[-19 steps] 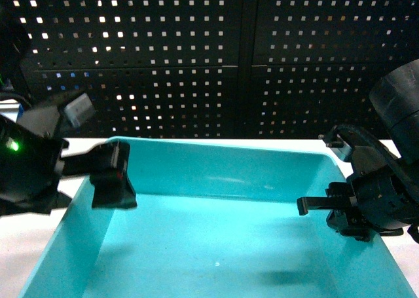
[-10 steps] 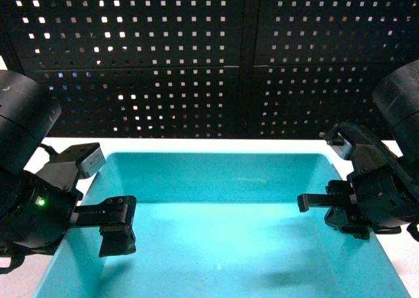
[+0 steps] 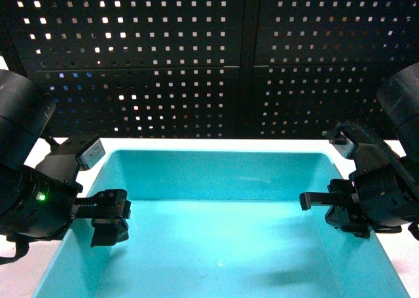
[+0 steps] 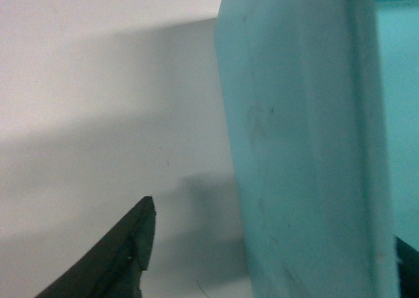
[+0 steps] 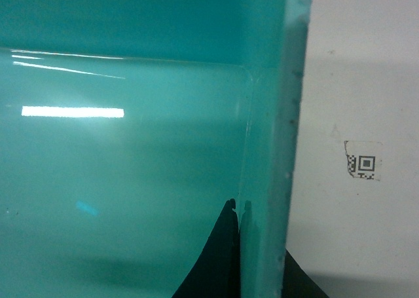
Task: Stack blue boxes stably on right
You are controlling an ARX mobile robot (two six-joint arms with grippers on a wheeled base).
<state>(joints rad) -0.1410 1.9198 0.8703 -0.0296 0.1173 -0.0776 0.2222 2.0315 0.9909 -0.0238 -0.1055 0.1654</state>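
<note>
Fingers (image 3: 108, 209) of the left gripper and of the right gripper (image 3: 327, 203) each straddle a side wall of one turquoise tub (image 3: 216, 245) on the white surface (image 3: 393, 245).

Left wrist: one finger (image 4: 124, 252) stands clear outside the wall; uneven grip could tilt it.

Right wrist: finger (image 5: 226, 259) clenched against wall; no dark tub visible.

A black pegboard (image 3: 196, 62) fills the upper frame behind the white bench (image 4: 98, 114), and a small torn QR sticker (image 5: 363, 160) lies on the bench at right.
</note>
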